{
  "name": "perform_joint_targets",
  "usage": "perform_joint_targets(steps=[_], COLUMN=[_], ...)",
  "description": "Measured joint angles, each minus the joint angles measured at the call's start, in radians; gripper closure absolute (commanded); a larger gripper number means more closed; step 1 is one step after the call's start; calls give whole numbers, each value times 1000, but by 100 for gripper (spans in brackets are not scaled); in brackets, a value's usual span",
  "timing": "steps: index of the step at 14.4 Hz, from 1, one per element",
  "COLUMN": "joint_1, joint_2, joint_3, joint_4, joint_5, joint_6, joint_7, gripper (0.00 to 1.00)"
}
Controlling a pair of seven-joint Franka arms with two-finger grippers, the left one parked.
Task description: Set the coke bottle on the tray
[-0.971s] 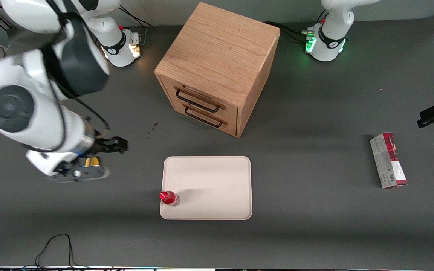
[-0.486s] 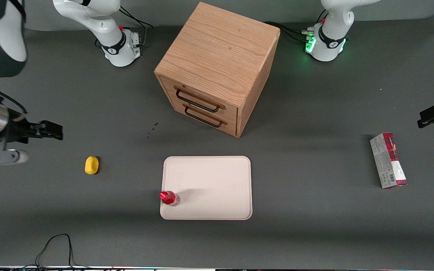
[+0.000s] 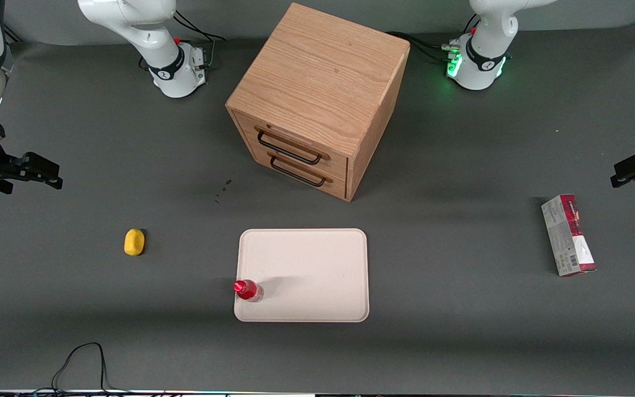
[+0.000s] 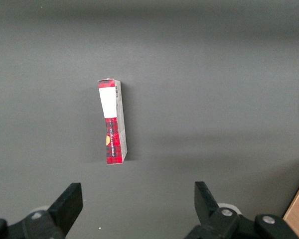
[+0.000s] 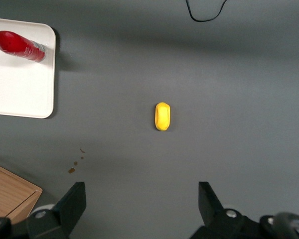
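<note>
A: So, where's your coke bottle (image 3: 248, 290)?

B: Upright on the tray (image 3: 317, 264), at the corner nearest the front camera toward the working arm's end.

A: And your pincer (image 3: 33, 172)?

B: Fingers wide apart, nothing held, high over the bench (image 3: 461, 331) at the working arm's end, well apart from the yellow lump (image 5: 162, 116).

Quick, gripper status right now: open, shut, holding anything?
Gripper: open, holding nothing, up above the table toward the working arm's end, well clear of the coke bottle, which stands on the tray.
</note>
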Motion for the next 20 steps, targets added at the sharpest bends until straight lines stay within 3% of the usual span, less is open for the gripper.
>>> perform_joint_targets(steps=[20], joint_1=[2], joint_2=[-40], joint_3=[-62], joint_4=[-56], joint_5=[0], joint_6=[-32], joint_7=[-29], gripper=[0])
